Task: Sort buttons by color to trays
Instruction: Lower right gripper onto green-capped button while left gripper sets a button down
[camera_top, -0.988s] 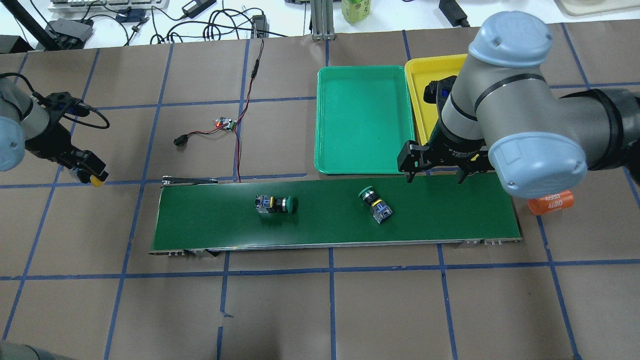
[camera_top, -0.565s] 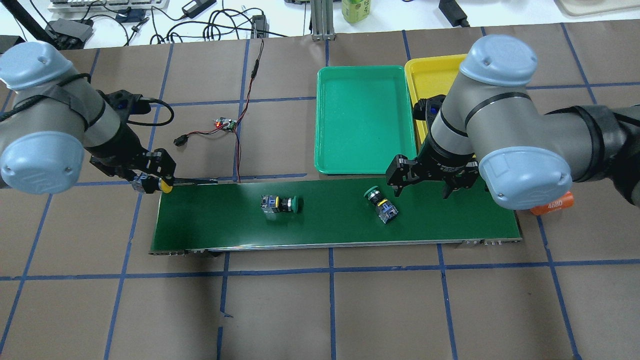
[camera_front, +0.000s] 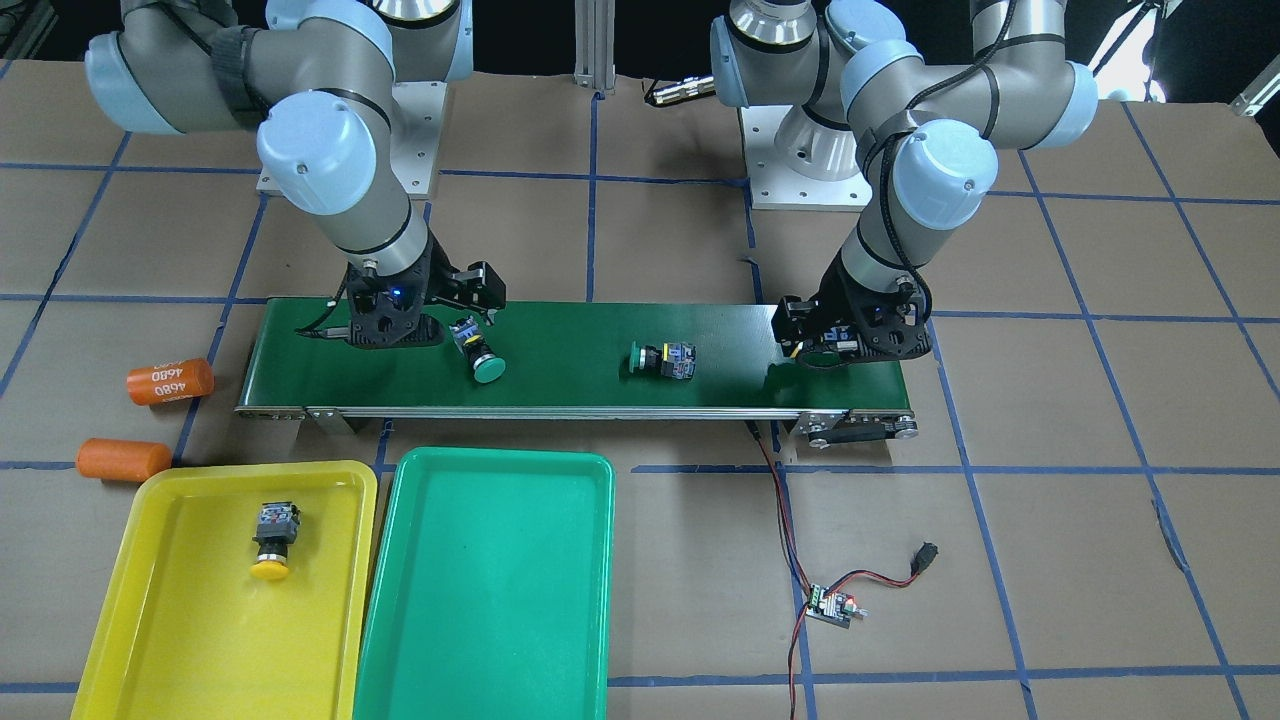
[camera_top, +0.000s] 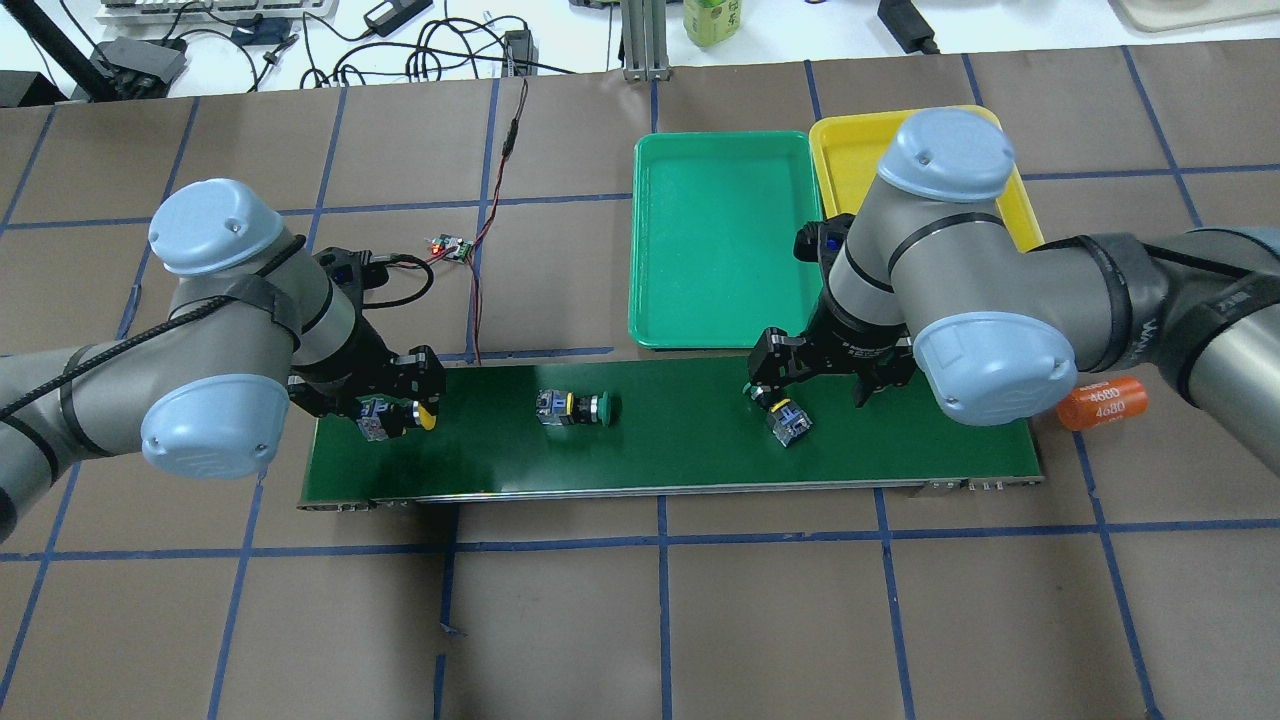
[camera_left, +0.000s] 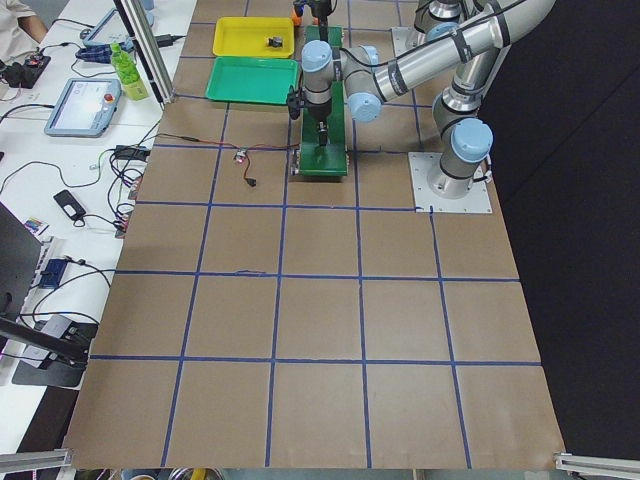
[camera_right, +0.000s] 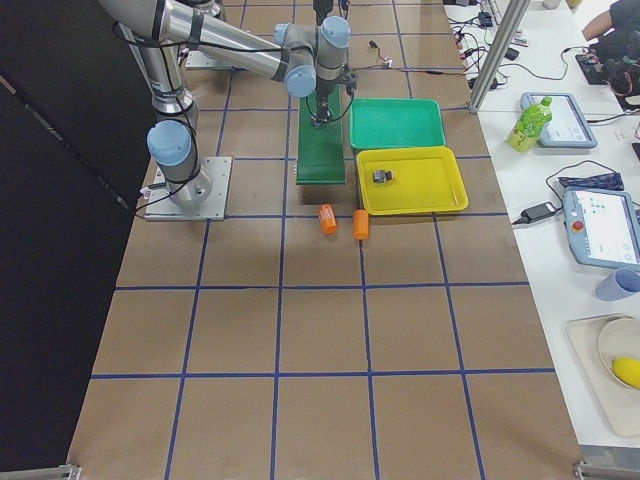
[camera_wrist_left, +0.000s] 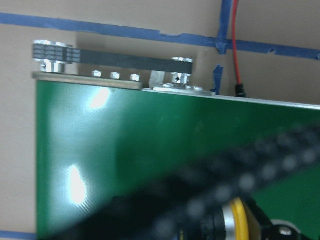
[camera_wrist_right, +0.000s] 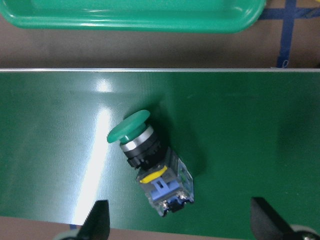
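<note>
Green on green makes this grasp fussy: the green push-button (camera_wrist_right: 150, 160) lies on its side on the dark-green conveyor belt (camera_top: 680, 450), with its cap toward the trays and its black-grey body angled back toward the robot. The right gripper (camera_wrist_right: 182, 222) hangs directly above it, fingers spread wide and holding nothing. In the wrist view the button sits well off-centre, close to one finger (camera_wrist_right: 100, 220) and far from the other. As I judge it, the gripper should slide along the belt until the body lies midway and turn a little to square with the body's flat sides before it descends; otherwise the first finger to touch would likely spin the switch. Closing on the body rather than the round cap should give the surer hold. Further along the belt the second green push-button (camera_top: 575, 407) lies on its side, well apart and out of the way. At the belt's left end the left gripper (camera_top: 395, 408) is low over the belt, clamped on a yellow-capped push-button (camera_top: 425, 417). Just beyond the belt waits the teal-green tray (camera_top: 725, 240), bare inside, so the carry is short — lift enough to clear its rim. Beside it the yellow tray (camera_front: 200, 620) holds another yellow push-button (camera_front: 272, 540).
</note>
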